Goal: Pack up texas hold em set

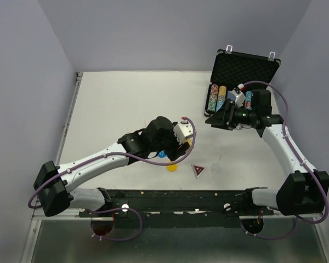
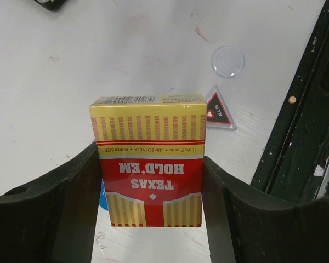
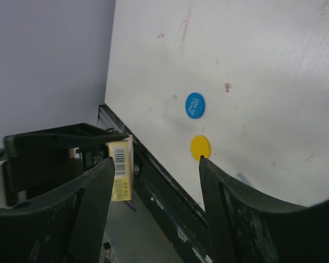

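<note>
My left gripper (image 2: 149,160) is shut on a red and yellow "Texas Hold'em" card deck (image 2: 148,164) and holds it above the table, near the table's middle (image 1: 185,141). The black briefcase (image 1: 247,67) stands open at the far right, with its foam lid up and chip rows (image 1: 217,97) inside. My right gripper (image 3: 156,160) is open and empty. It hangs at the case's front edge (image 1: 218,119), facing the left gripper. A blue disc (image 1: 162,154), a yellow disc (image 1: 171,167), a triangular disc (image 1: 198,170) and a clear round disc (image 1: 216,167) lie on the table.
The black mounting rail (image 1: 181,200) runs along the near table edge. Grey walls close in the left, the back and the right. The right wrist view shows the deck's barcode end (image 3: 119,170) with the blue disc (image 3: 194,104) and the yellow disc (image 3: 200,147) beyond it.
</note>
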